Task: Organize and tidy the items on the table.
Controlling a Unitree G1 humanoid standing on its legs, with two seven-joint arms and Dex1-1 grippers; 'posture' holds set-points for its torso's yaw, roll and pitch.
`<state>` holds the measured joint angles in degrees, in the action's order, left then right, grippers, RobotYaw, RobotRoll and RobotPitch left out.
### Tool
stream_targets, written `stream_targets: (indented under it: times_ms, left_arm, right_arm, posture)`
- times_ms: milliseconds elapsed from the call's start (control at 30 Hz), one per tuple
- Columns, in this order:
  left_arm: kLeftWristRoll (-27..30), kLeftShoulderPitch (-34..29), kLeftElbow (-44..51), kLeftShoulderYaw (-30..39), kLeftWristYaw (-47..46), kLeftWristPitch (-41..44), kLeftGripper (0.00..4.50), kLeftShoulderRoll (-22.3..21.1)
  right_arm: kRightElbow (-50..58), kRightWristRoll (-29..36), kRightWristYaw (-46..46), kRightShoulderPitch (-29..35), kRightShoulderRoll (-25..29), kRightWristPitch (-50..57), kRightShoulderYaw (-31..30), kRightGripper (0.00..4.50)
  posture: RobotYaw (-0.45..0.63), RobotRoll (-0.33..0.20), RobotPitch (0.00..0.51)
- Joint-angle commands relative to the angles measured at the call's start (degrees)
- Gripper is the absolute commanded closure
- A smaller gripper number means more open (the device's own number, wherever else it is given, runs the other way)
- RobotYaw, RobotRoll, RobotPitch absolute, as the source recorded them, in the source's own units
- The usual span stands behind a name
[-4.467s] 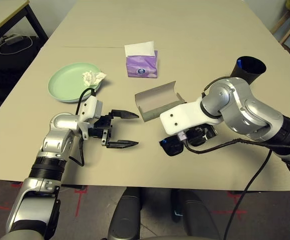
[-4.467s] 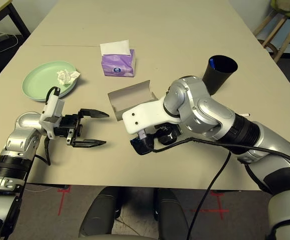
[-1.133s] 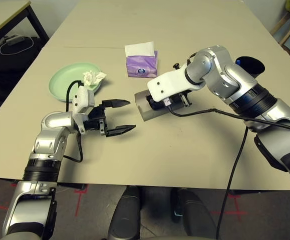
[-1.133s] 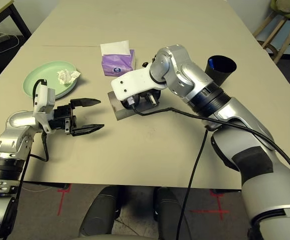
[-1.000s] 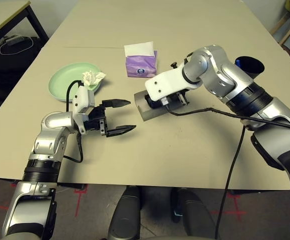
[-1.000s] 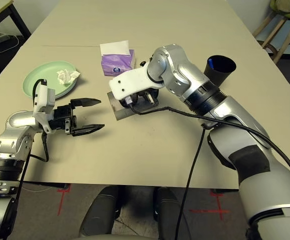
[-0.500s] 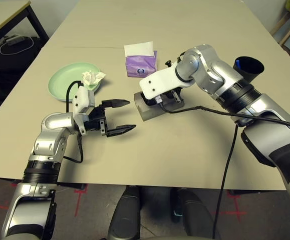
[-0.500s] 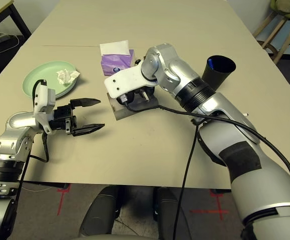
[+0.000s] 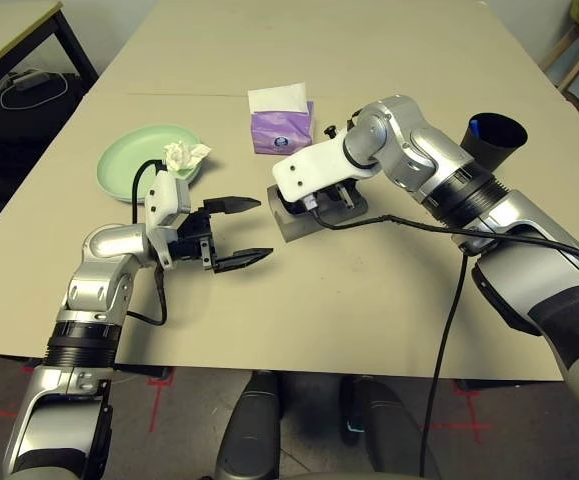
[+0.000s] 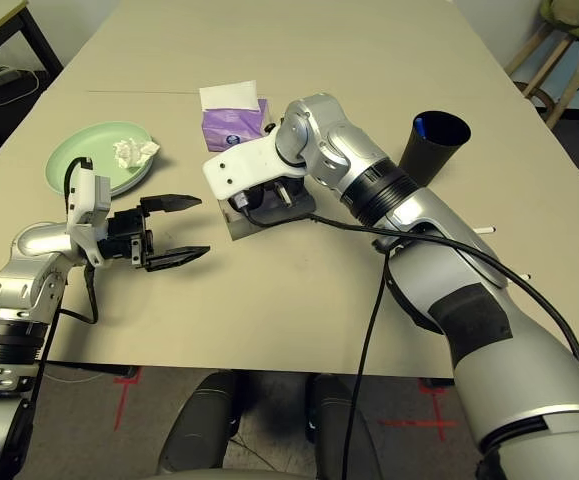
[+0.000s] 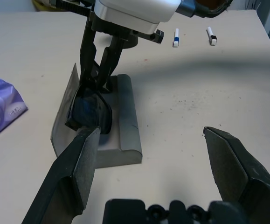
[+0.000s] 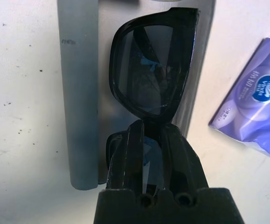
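Moved since the earlier frames: right gripper [image 11: 97,70], then low over the table just in front of the case with the black sunglasses [image 12: 153,70], now over the grey glasses case [image 9: 317,215] at table [image 9: 389,90] centre; left arm unchanged.

Count: one pair of sunglasses; one open case; one purple tissue box [image 9: 283,130], far side of case; one pale green plate [image 9: 139,160], far left; one crumpled white tissue [image 9: 184,154] on its right rim; one black cup [image 9: 494,140], far right.

Right gripper: fingers pressed together, pinching the sunglasses, which hang lens-down into the case trough, long axis along the case.

Left gripper [image 9: 244,232]: fingers spread wide, empty, pointing right toward the case, just left of it.
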<state>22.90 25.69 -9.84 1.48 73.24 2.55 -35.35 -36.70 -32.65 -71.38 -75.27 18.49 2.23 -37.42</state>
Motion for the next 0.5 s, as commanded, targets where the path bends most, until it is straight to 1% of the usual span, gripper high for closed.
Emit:
stream_targets:
  times_ms: [33,500]
  left_arm:
    - [0.38,-0.82,1.21,0.23,0.07,0.36,0.00,-0.67]
    - [0.20,-0.64,1.19,0.05,0.02,0.34,0.00,-0.60]
  right_arm:
    - [0.31,0.61,-1.63,0.89,-0.40,0.87,0.24,4.09]
    - [-0.37,0.67,-2.43,1.00,-1.15,1.44,0.11,4.09]
  posture:
    - [0.31,0.000,0.157]
    - [0.31,0.000,0.153]
